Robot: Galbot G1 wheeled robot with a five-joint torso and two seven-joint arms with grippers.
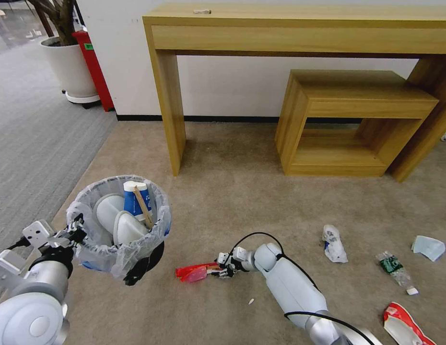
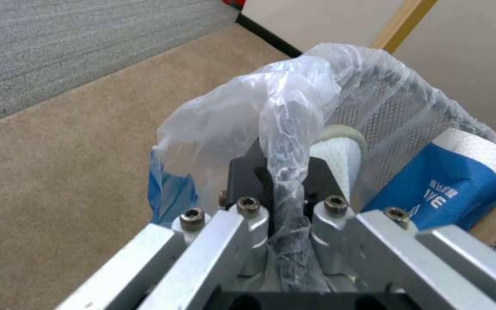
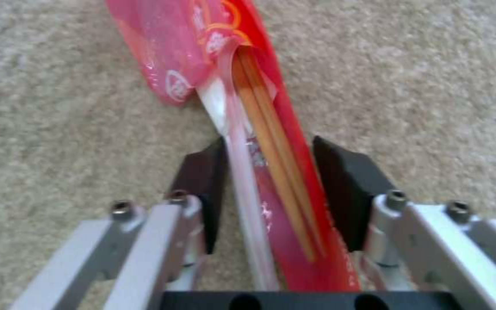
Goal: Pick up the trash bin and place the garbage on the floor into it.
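Black mesh trash bin with its crinkly clear liner sits lower left of the head view, held up off the beige floor by the left gripper, jaws clamped on the rim and bag. Inside: two white slippers, a blue-white cup and a wooden stick. Bottom centre, the right gripper has open jaws straddling the red wrapper on the carpet, not pinching it.

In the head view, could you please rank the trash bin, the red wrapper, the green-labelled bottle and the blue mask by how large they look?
1. trash bin, largest, though held nearest the camera by the left gripper.
2. red wrapper, between the right gripper's fingers.
3. green-labelled bottle and blue mask: too alike to rank.
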